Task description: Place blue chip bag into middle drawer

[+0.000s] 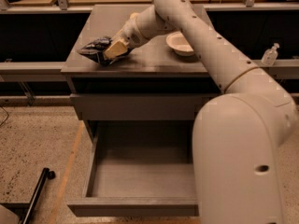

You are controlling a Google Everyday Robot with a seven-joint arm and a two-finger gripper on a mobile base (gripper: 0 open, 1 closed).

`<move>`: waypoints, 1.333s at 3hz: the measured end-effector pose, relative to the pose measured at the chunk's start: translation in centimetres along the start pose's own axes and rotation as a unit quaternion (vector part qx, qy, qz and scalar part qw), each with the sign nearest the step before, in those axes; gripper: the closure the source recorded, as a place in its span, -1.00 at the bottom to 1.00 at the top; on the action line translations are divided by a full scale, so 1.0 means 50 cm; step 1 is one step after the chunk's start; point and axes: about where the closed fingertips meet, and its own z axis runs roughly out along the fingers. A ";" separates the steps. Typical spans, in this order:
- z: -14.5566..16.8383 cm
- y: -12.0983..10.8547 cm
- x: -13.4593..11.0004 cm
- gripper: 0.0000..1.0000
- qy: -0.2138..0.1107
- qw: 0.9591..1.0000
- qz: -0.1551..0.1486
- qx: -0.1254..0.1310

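Note:
The blue chip bag point(95, 48), dark crinkly foil with pale markings, lies at the front left of the grey cabinet top point(154, 62). My gripper point(116, 48) reaches in from the right and is shut on the bag's right end, just above the top. The bag tilts with the gripped end raised. The middle drawer point(140, 176) is pulled wide open below, and its flat grey floor shows nothing in it. My arm's large body covers the drawer's right side.
A white bowl point(180, 43) sits on the cabinet top behind my arm. The upper drawer point(135, 107) is closed. A clear bottle point(270, 55) stands on a ledge at the right. A black bar point(37, 195) lies on the speckled floor at the lower left.

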 end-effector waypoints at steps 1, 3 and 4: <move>-0.065 0.055 0.001 1.00 0.021 1.000 -0.012 -0.001; -0.243 0.197 0.135 1.00 0.100 0.995 0.030 -0.001; -0.296 0.254 0.228 1.00 0.152 0.986 0.073 -0.016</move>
